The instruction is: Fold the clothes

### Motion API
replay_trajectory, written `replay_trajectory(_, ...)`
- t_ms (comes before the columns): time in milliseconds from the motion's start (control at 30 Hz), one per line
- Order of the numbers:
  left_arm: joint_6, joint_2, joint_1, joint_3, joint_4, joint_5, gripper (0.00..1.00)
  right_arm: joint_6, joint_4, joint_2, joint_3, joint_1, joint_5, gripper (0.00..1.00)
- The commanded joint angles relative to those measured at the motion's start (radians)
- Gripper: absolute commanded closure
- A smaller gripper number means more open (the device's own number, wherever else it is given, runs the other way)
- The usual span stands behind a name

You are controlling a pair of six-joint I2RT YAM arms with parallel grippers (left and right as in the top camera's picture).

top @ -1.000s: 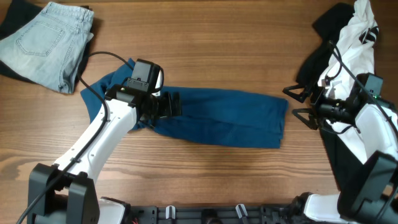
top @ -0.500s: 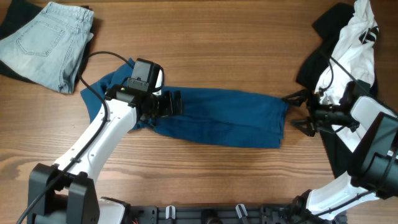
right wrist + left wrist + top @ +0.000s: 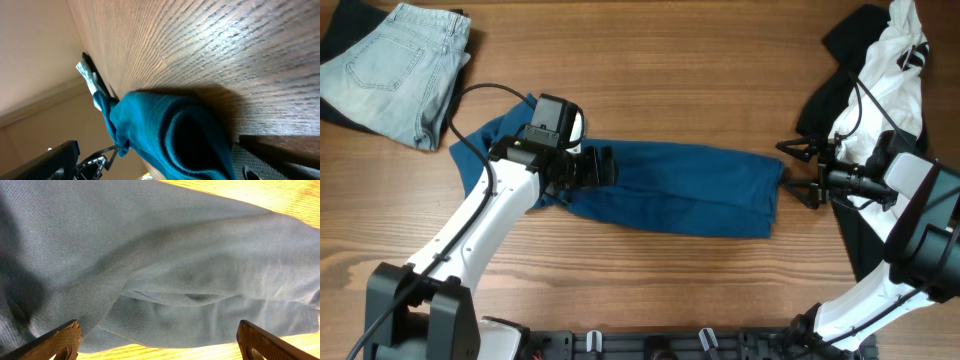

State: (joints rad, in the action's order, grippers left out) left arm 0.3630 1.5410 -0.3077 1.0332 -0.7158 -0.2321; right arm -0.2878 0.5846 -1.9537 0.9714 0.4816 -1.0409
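Fingers (image 3: 800,148) of right gripper (image 3: 787,167) spread wide, now closer to right edge of shirt (image 3: 690,190), frame right; left gripper (image 3: 605,167) unmoved, open over shirt, centre-left.

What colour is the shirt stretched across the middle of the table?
Deep teal-blue, plain, no print; the shirt shows best in the overhead view.

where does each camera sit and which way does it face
Overhead: above the table, looking down on shirt, jeans, left arm, right arm.
Left wrist: over the shirt, facing down; own fingertips at bottom corners.
Right wrist: low at table level, facing the shirt's end; own fingers below.
All three share the shirt.
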Motion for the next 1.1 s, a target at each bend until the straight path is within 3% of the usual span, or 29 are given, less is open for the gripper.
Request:
replay_trajectory(0, -0.009, 0.003, -0.005, -0.003, 0.003, -0.026, 0.0, 0.054, -0.027, -0.059, -0.015, -0.025, 0.119, 0.0)
replay_trajectory(367, -0.009, 0.003, -0.005, -0.003, 0.003, -0.041, 0.0, 0.107, -0.151, -0.094, -0.016, -0.198, -0.065, 0.0)
replay_trajectory(400, -0.009, 0.003, -0.005, -0.003, 0.002, -0.041, 0.0, 0.109, -0.154, -0.097, -0.016, -0.211, -0.08, 0.06)
replay_trajectory(467, -0.013, 0.003, -0.005, -0.003, 0.002, -0.041, 0.0, 0.123, -0.154, -0.1, -0.016, -0.226, -0.101, 0.33)
replay_trajectory(533, -0.013, 0.003, -0.005, -0.003, 0.003, -0.041, 0.0, 0.103, -0.15, -0.1, -0.016, -0.229, -0.101, 0.95)
replay_trajectory(1067, -0.016, 0.003, -0.005, -0.003, 0.002, -0.041, 0.0, 0.03, -0.142, -0.094, -0.016, -0.129, -0.05, 0.96)
